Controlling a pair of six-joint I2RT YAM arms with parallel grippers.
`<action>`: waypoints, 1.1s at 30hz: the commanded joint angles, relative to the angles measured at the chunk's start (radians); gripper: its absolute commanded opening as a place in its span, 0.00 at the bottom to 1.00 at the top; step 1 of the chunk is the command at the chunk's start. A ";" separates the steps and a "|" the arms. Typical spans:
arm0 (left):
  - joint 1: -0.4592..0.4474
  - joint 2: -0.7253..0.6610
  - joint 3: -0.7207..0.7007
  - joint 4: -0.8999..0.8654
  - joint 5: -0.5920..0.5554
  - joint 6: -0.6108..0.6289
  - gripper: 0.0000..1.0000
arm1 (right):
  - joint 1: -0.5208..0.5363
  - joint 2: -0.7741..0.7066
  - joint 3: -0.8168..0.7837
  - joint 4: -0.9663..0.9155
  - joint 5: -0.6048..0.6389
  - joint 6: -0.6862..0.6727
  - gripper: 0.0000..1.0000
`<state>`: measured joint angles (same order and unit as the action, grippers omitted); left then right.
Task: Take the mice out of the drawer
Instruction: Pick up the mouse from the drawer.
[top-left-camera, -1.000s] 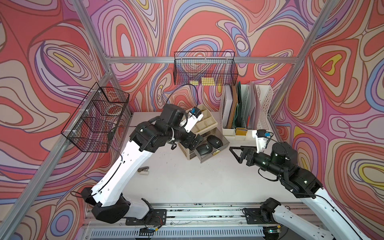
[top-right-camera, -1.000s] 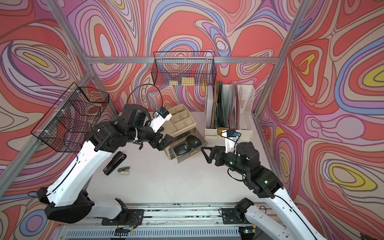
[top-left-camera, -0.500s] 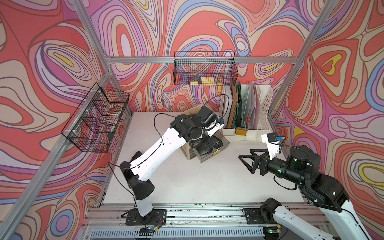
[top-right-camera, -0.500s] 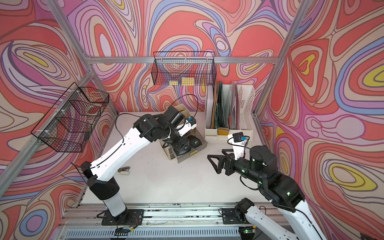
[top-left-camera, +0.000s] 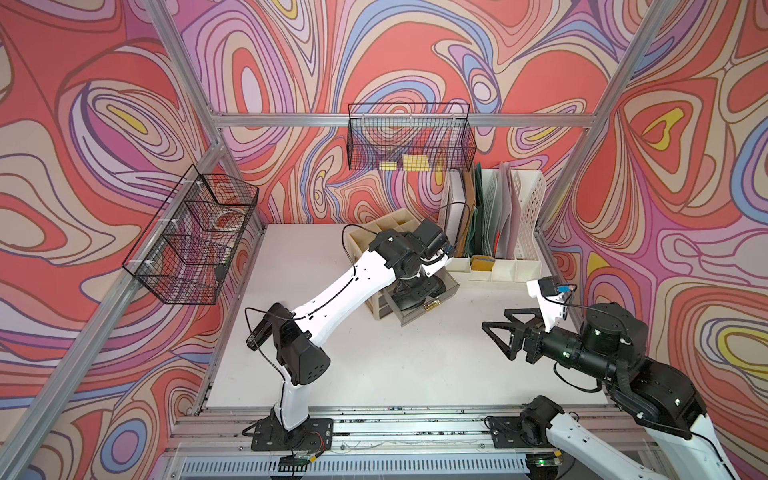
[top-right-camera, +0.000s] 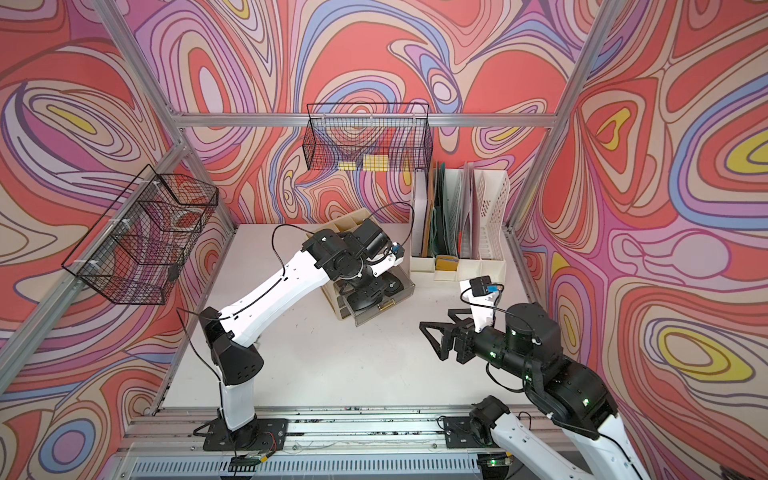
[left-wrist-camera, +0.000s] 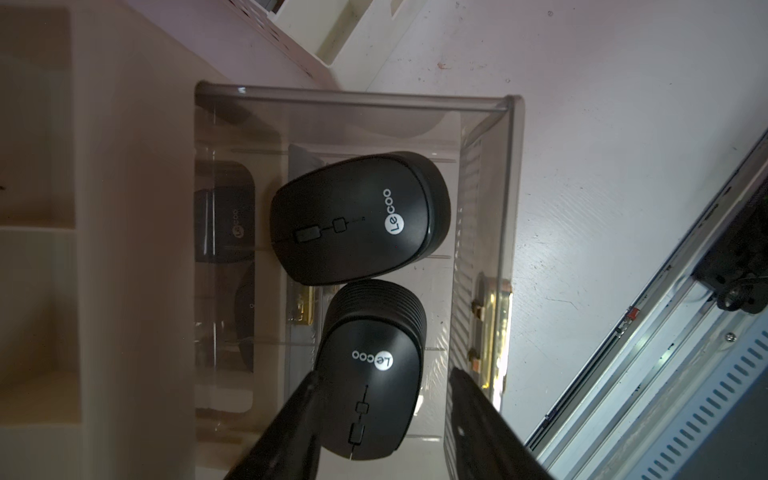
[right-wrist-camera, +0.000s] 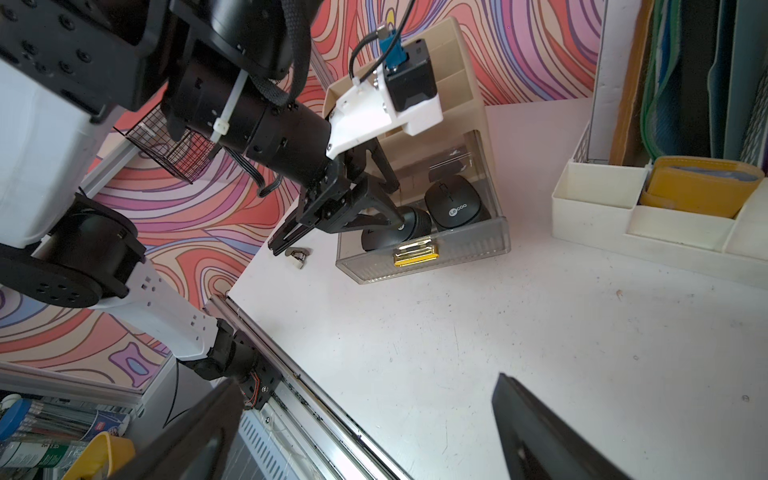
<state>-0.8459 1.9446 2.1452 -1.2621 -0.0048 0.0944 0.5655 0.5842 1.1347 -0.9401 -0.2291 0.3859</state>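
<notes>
Mice (left-wrist-camera: 357, 220) lie in the pulled-out clear drawer (left-wrist-camera: 486, 232) near the middle of the white table (top-left-camera: 374, 374), a little toward 12 o'clock. Nearest is the front rail (top-left-camera: 415, 419). On it, at 5 o'clock, stands the right arm (top-left-camera: 602, 345), and the right gripper (top-left-camera: 496, 328) hangs over bare table at about 3 o'clock. Its jaws are wide apart with nothing between them. From 7 o'clock the left arm (top-left-camera: 345, 291) leans across the table to the drawer. The left gripper (left-wrist-camera: 384, 372) points down into it, jaws partly wide, over one mouse (left-wrist-camera: 370, 407). Both fingers are still above that mouse, touching nothing. The other mouse (right-wrist-camera: 453, 203) lies just beside it. Both are black with a white Lecoo logo. The drawer has a gold handle (right-wrist-camera: 415, 251) and sits in a beige box (top-left-camera: 360, 237). Farther back, at 1 o'clock, stands a white file rack (top-left-camera: 525, 216). A wire basket (top-left-camera: 409, 141) hangs at 12 o'clock.
</notes>
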 joint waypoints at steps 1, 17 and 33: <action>-0.006 0.014 0.001 -0.045 -0.021 0.022 0.59 | 0.002 -0.015 -0.012 -0.006 -0.001 -0.006 0.98; -0.005 0.071 -0.044 -0.070 -0.020 0.029 0.69 | 0.002 0.001 -0.021 -0.005 0.001 -0.016 0.98; -0.005 0.120 -0.041 -0.080 -0.131 0.001 0.72 | 0.002 0.009 -0.038 0.016 -0.003 -0.014 0.98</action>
<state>-0.8455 2.0411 2.1090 -1.2991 -0.0967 0.1043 0.5655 0.5854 1.1103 -0.9348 -0.2291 0.3813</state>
